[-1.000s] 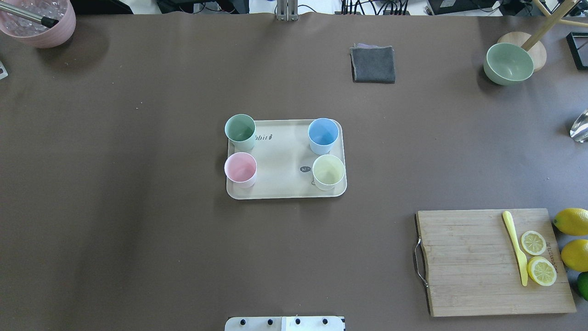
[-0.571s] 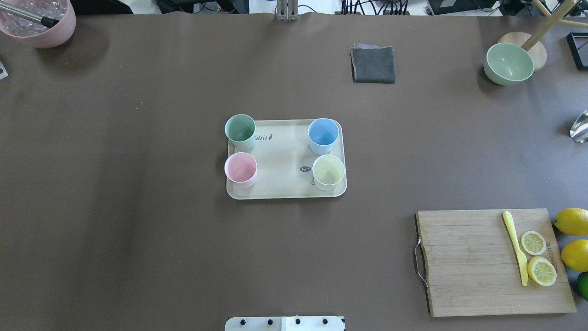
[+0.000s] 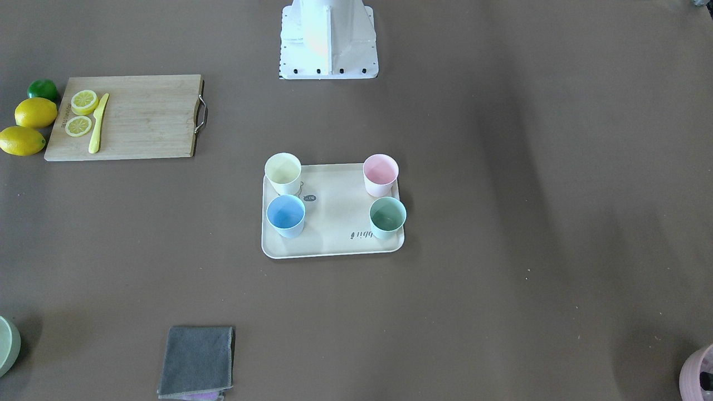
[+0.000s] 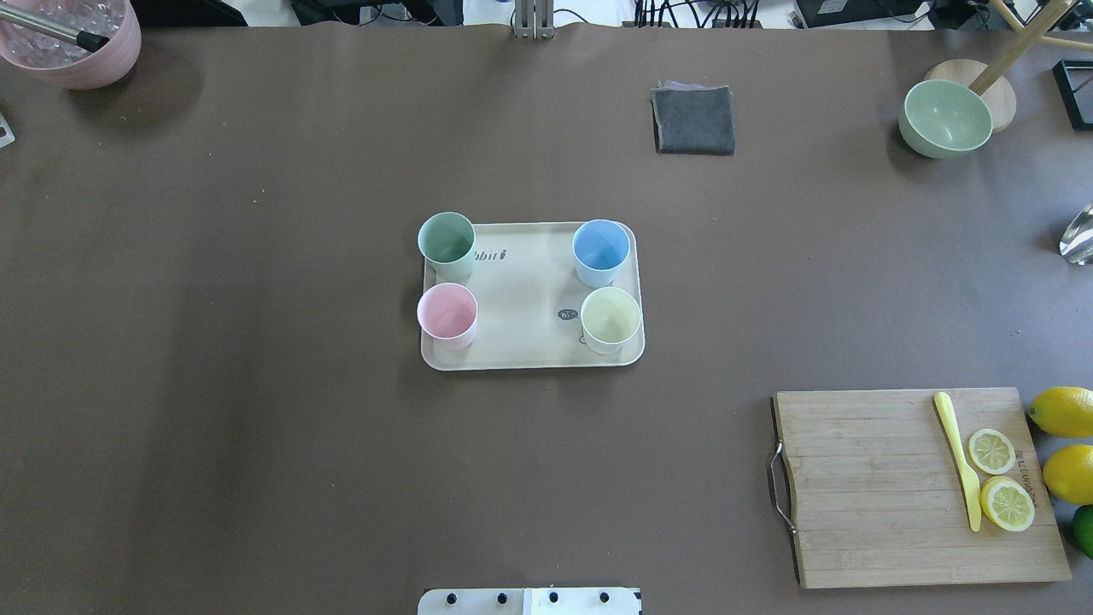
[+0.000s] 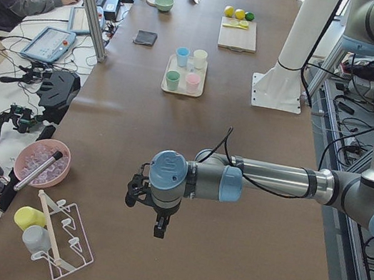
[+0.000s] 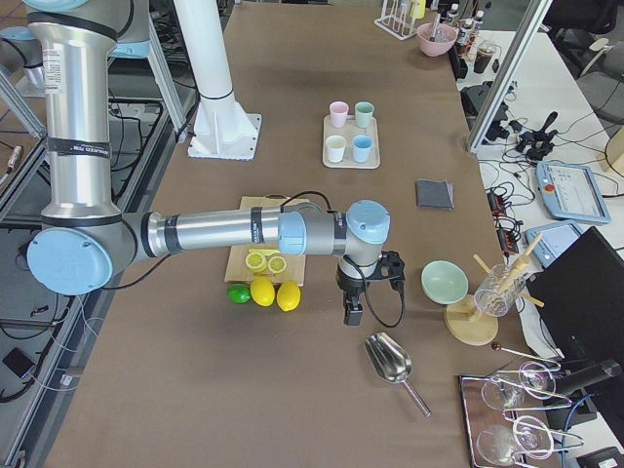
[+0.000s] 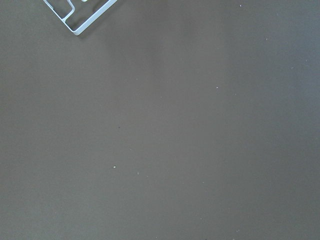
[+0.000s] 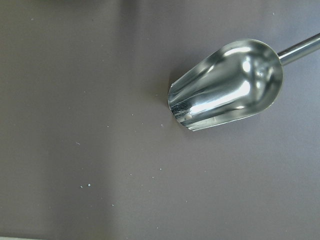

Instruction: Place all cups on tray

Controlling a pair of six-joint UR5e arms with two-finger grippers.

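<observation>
The cream tray (image 4: 525, 295) lies at the table's middle. All four cups stand upright on it, one near each corner: mint green cup (image 4: 447, 241), light blue cup (image 4: 600, 248), pink cup (image 4: 447, 313) and pale yellow cup (image 4: 610, 319). The front-facing view shows the same tray (image 3: 334, 217). My left gripper (image 5: 157, 225) hangs over bare table far from the tray, seen only in the exterior left view. My right gripper (image 6: 352, 314) hangs near the lemons, seen only in the exterior right view. I cannot tell whether either is open or shut.
A wooden cutting board (image 4: 871, 487) with a yellow knife and lemon slices lies at the front right, whole lemons (image 4: 1063, 412) beside it. A grey cloth (image 4: 693, 120), a green bowl (image 4: 946, 118) and a pink pot (image 4: 81, 43) stand at the back. A metal scoop (image 8: 225, 85) lies under my right wrist.
</observation>
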